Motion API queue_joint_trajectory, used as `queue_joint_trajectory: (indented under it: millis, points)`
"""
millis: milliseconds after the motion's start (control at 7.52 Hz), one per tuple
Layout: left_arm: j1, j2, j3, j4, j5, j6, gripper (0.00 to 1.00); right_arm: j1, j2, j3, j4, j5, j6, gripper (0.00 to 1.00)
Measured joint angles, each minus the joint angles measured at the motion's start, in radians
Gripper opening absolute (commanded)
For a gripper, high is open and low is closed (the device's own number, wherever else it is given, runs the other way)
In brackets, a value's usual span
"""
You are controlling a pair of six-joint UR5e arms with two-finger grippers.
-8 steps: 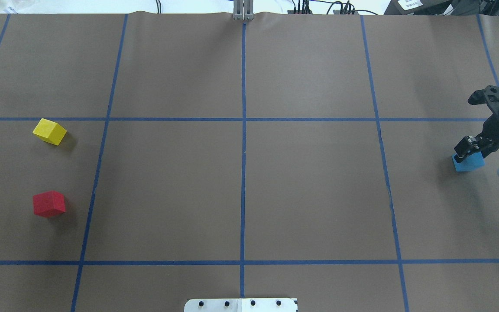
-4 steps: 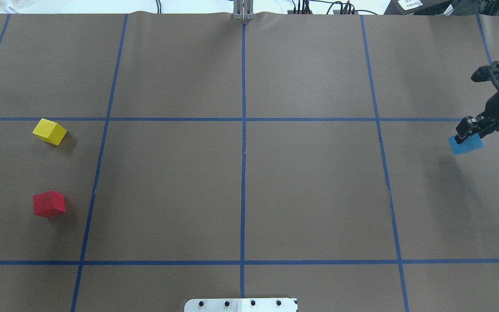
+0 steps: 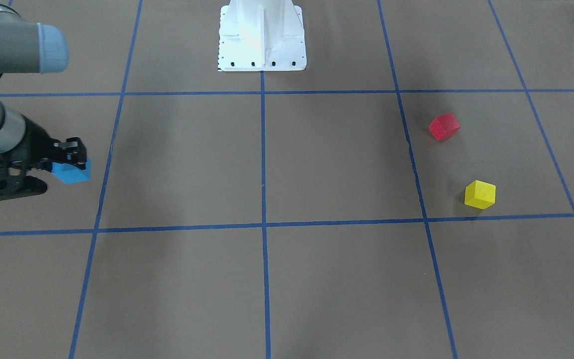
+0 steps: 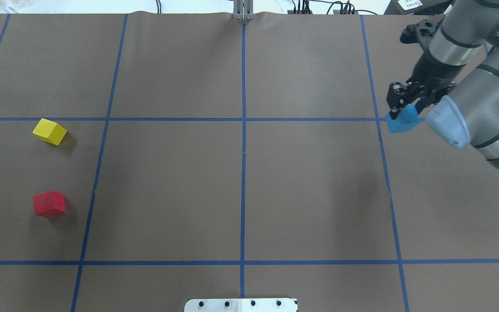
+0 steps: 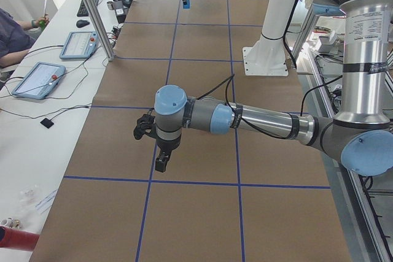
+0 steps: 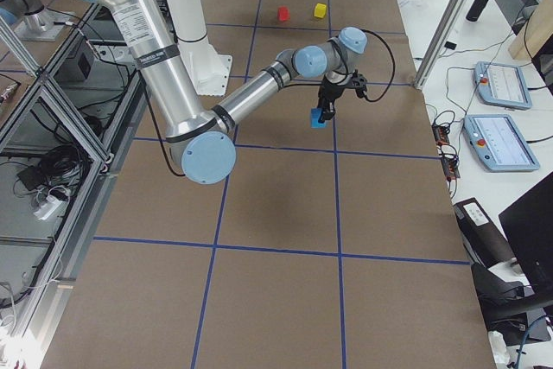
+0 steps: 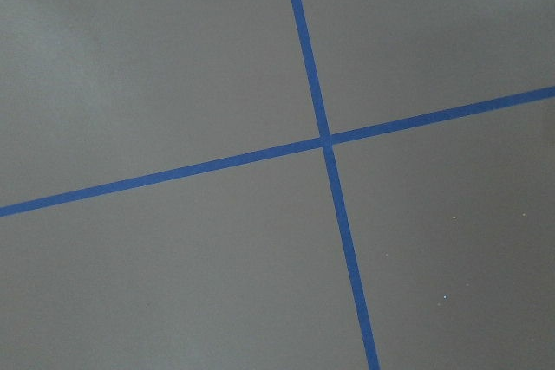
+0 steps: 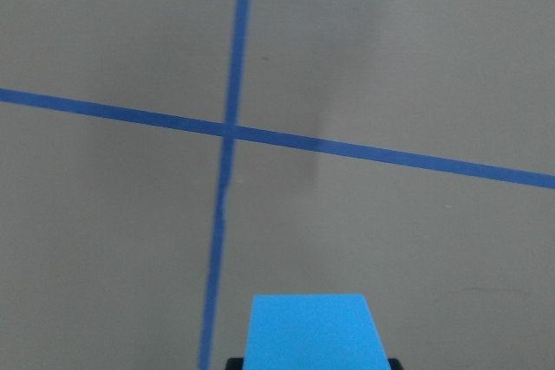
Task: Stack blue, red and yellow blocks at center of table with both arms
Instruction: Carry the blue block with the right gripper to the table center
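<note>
A brown table (image 4: 167,195) gridded with blue tape (image 4: 243,173) fills the views, with the white base (image 3: 262,35) at its robot-side edge. A white desk (image 5: 37,108) with tablets runs along its far side, where a person's sleeve (image 5: 9,38) shows.

The right arm (image 4: 487,99) reaches in over the table's right half. The left arm (image 5: 258,121) stretches high over the left end, and its wrist camera sees only bare table and a tape crossing.

The right claw (image 4: 401,110) points down, its jaws closed narrow on the blue block (image 4: 402,120). The block hangs from the fingertips and appears lifted off the surface, by a tape crossing one square right of centre. The left claw (image 5: 161,164) also points down above the table; whether it is wide or narrow cannot be told.

The red block (image 4: 49,204) and yellow block (image 4: 50,131) lie on the table, well apart from the right claw at the opposite end. They are apart from each other, the yellow farther from the base.
</note>
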Motion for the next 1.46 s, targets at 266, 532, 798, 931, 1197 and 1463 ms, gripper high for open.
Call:
queue_joint_trajectory:
  millis: [266, 532, 798, 931, 1197, 1463]
  points:
    - [0.005, 0.018, -0.004, -0.004, -0.003, -0.001, 1.00, -0.134, 0.170, -0.065, -0.007, -0.021, 0.226, 0.00]
    - [0.006, 0.023, -0.008, -0.005, -0.004, -0.004, 1.00, -0.237, 0.299, -0.191, 0.070, -0.060, 0.380, 0.00]
    - [0.006, 0.021, -0.009, -0.002, -0.005, -0.006, 1.00, -0.305, 0.370, -0.347, 0.230, -0.103, 0.497, 0.00]
    - [0.006, 0.020, -0.008, -0.001, -0.005, -0.007, 1.00, -0.322, 0.398, -0.404, 0.264, -0.124, 0.513, 0.00]
    - [0.006, 0.019, -0.007, -0.001, -0.005, -0.006, 1.00, -0.341, 0.434, -0.479, 0.303, -0.153, 0.520, 0.00]
    - [0.006, 0.018, -0.006, -0.001, -0.004, -0.005, 1.00, -0.347, 0.441, -0.517, 0.342, -0.169, 0.521, 0.00]
